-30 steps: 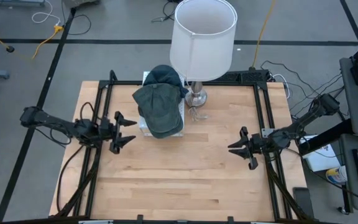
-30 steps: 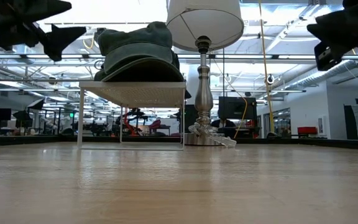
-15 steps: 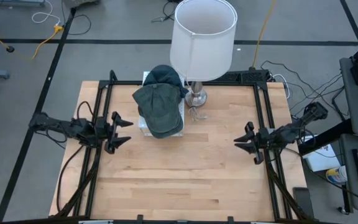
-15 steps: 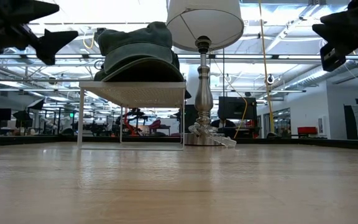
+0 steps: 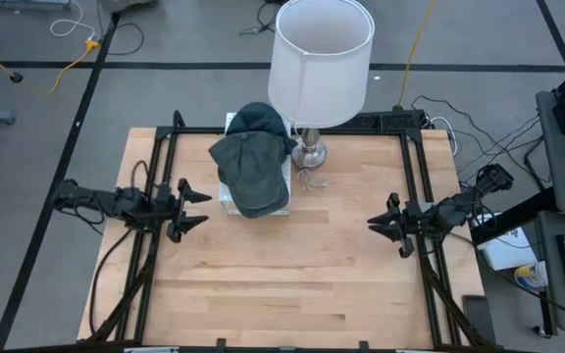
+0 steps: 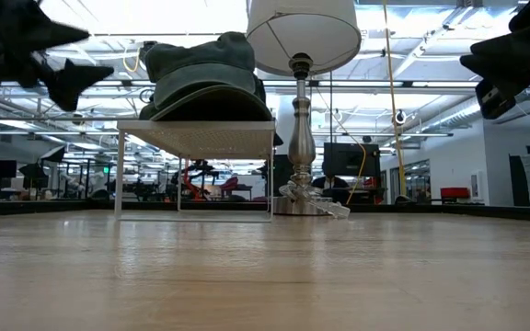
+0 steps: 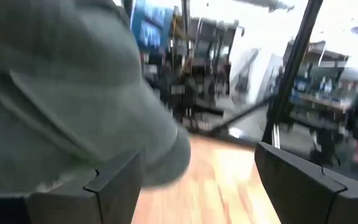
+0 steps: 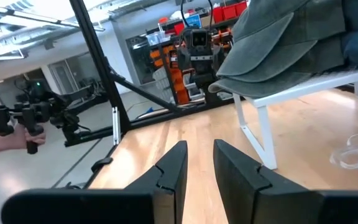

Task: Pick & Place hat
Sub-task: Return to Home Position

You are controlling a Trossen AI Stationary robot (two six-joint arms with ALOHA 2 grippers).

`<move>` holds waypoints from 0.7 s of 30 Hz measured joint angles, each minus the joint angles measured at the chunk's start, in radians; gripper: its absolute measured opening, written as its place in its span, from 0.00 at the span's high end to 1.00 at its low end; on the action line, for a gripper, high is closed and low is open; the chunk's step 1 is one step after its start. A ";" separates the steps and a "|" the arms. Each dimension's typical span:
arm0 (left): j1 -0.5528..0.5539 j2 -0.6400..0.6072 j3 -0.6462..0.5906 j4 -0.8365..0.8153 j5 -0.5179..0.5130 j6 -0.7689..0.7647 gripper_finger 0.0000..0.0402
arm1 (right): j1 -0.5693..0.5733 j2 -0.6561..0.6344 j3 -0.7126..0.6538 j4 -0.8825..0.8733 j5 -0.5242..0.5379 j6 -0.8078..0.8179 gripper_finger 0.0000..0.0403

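Caps [image 5: 251, 167] sat stacked on shelf [image 6: 196, 126] near far edge of surface [image 5: 282, 284], by lamp [image 5: 320, 59]. Left gripper [image 5: 202, 207], jaws wide and empty, and right gripper [image 5: 379, 224], jaws narrowly parted and empty, had drawn back toward side edges; placing judged done, homing under way.

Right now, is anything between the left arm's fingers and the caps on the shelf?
Nothing visible. Only bare table lies between the left arm's open fingers and the gray caps stacked on the white shelf; the lamp stands on the shelf's far side.
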 joint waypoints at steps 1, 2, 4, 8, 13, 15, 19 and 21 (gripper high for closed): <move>0.000 0.000 0.000 -0.030 0.005 -0.013 0.24 | 0.000 0.000 0.000 -0.003 0.000 -0.008 0.83; 0.000 0.000 0.000 -0.064 0.007 -0.031 0.24 | 0.000 0.000 0.000 -0.007 0.000 -0.015 0.83; 0.000 0.003 0.001 -0.092 0.013 -0.083 0.23 | 0.000 0.000 0.000 -0.018 0.000 -0.018 0.83; 0.000 0.010 0.000 -0.071 0.027 -0.139 0.21 | 0.000 0.007 0.000 -0.013 -0.001 -0.023 0.83; 0.000 0.010 0.000 -0.064 0.027 -0.125 0.19 | 0.000 0.022 -0.001 0.075 -0.002 -0.019 0.83; 0.000 0.010 0.000 -0.064 0.027 -0.124 0.19 | 0.000 0.023 -0.001 0.125 0.000 -0.019 0.83; 0.000 0.010 0.000 -0.063 0.027 -0.128 0.21 | 0.000 0.023 -0.001 0.201 -0.003 -0.018 0.83; 0.000 0.010 0.000 -0.063 0.027 -0.128 0.22 | 0.000 0.023 -0.001 0.208 -0.003 -0.018 0.83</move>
